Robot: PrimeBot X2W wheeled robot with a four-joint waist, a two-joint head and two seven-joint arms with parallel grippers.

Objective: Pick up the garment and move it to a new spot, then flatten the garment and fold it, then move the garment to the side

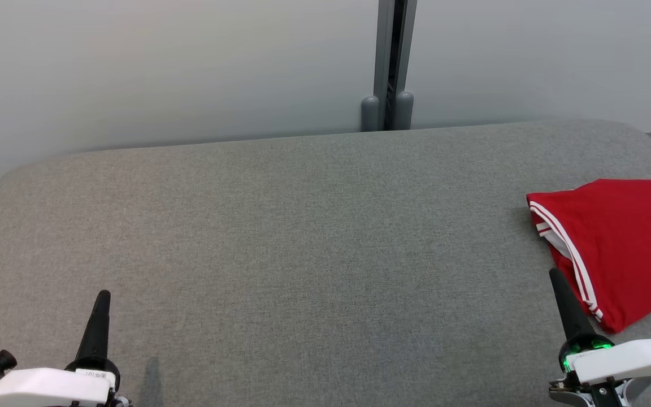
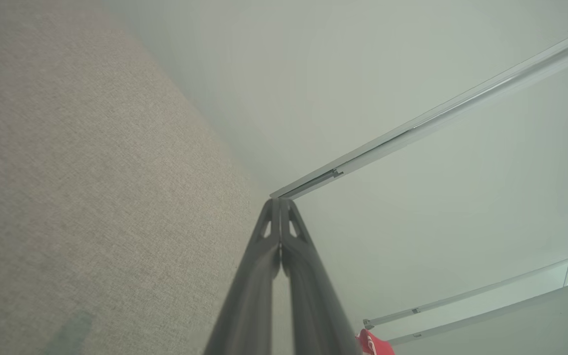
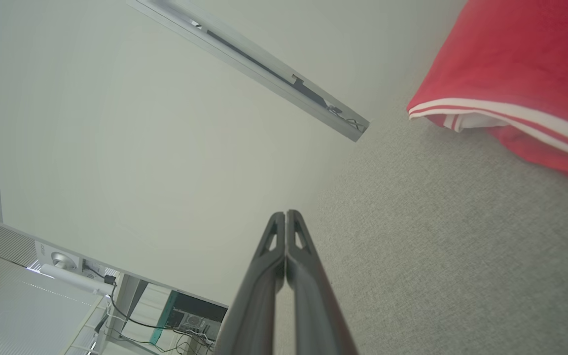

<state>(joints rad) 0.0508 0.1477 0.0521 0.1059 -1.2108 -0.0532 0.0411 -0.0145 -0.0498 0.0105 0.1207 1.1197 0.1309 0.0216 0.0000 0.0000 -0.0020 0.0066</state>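
Left gripper (image 1: 103, 295) and right gripper (image 1: 554, 273) are both pinched closed, empty. Red garment (image 1: 619, 243), white-striped, lies folded at the grey padded table's (image 1: 303, 237) right edge; pale wall (image 1: 161, 68) behind.

We see bright, soft, diffuse light; on the gray padded surface (image 1: 303, 237) only a faint shadow (image 1: 151, 381) falls beside the left gripper (image 1: 103, 295). We find the head view crisp; both wrist views look hazier and paler, and their fingers (image 2: 264, 305) blur toward the bottom edge

Grey upholstered surface (image 1: 280, 237), pale wall (image 1: 161, 62)
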